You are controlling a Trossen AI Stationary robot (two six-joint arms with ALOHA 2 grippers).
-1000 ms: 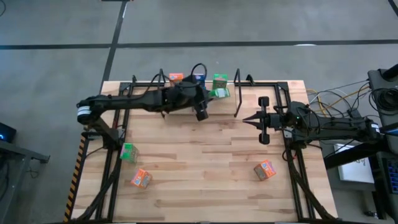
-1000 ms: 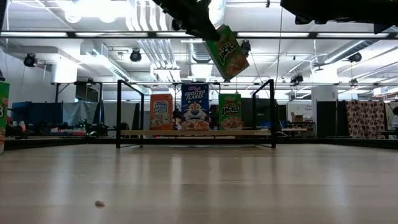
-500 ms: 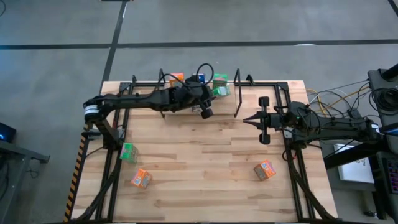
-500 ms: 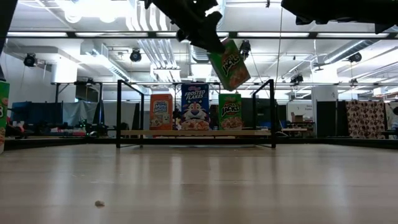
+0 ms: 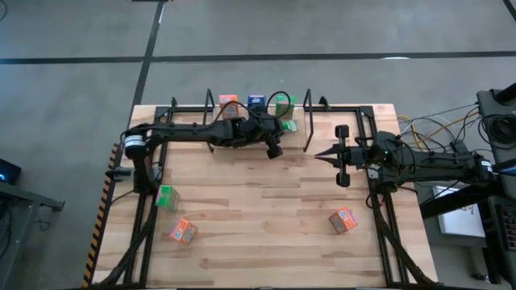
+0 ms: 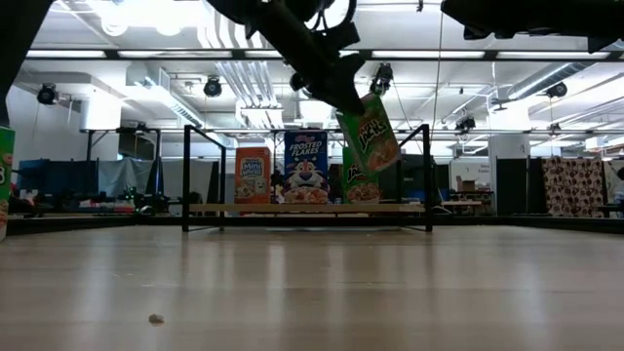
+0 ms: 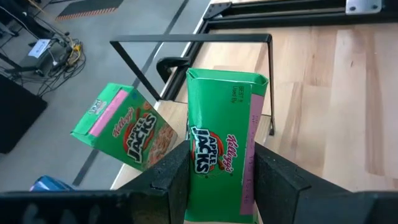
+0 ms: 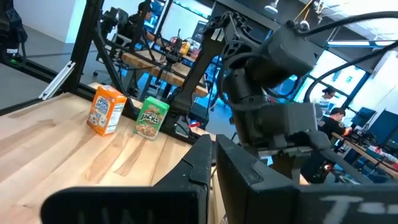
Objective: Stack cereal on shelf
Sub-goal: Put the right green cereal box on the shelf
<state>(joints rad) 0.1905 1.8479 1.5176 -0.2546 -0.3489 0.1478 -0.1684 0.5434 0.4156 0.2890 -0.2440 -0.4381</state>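
We see a light wooden table (image 5: 266, 234) with the black rod shelf (image 5: 310, 121) standing along its far edge. In the low view three cereal boxes stand upright in a row on the shelf: an orange Mini-Wheats box (image 6: 253, 175), a blue Frosted Flakes box (image 6: 306, 168) and a green Apple Jacks box (image 6: 353, 181), the last partly hidden by the box in the air.

The left arm stretches across the far part of the table toward the shelf. Its left gripper (image 7: 217, 171) is clamped on a second green Apple Jacks box (image 7: 222, 155), one finger on each side face. We see this held box (image 6: 370, 134) tilted in the air, above and just in front of the green one standing on the shelf.

The right arm waits at the table's right side, and its right gripper (image 5: 321, 154), pointing inward, has its fingers pressed together on nothing.

Loose on the table lie a green box (image 5: 166, 196) near the left edge, an orange box (image 5: 182, 232) just nearer the front, and another orange box (image 5: 343, 220) toward the front right.
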